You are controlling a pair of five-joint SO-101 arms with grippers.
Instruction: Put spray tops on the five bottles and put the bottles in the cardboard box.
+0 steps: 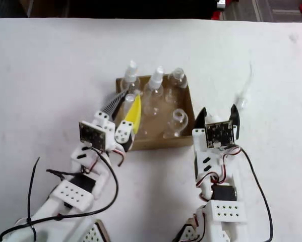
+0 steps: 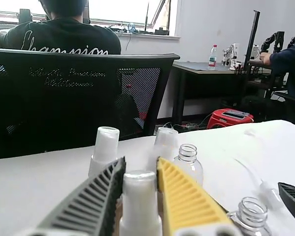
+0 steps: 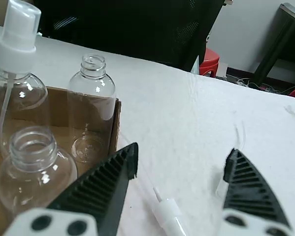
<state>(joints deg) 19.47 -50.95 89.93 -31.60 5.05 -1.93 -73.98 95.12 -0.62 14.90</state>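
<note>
The cardboard box [image 1: 158,142] sits mid-table and holds several clear bottles. Two at its back carry white spray tops [image 1: 131,75] [image 1: 156,79]. An open-necked bottle [image 1: 178,78] stands at the back right, another [image 1: 177,121] at the front right. My left gripper [image 1: 129,96], with one grey and one yellow finger, is shut on the spray top of a bottle [image 2: 139,199] at the box's left side. My right gripper [image 1: 218,109] stands open just right of the box. A loose spray top [image 3: 168,216] with its tube lies on the table between its black fingers.
The table is white, with bare surface left of the box [image 1: 50,80] and behind it. The loose top's thin tube [image 1: 247,80] runs toward the far left. An office chair [image 2: 78,93] stands beyond the table's far edge.
</note>
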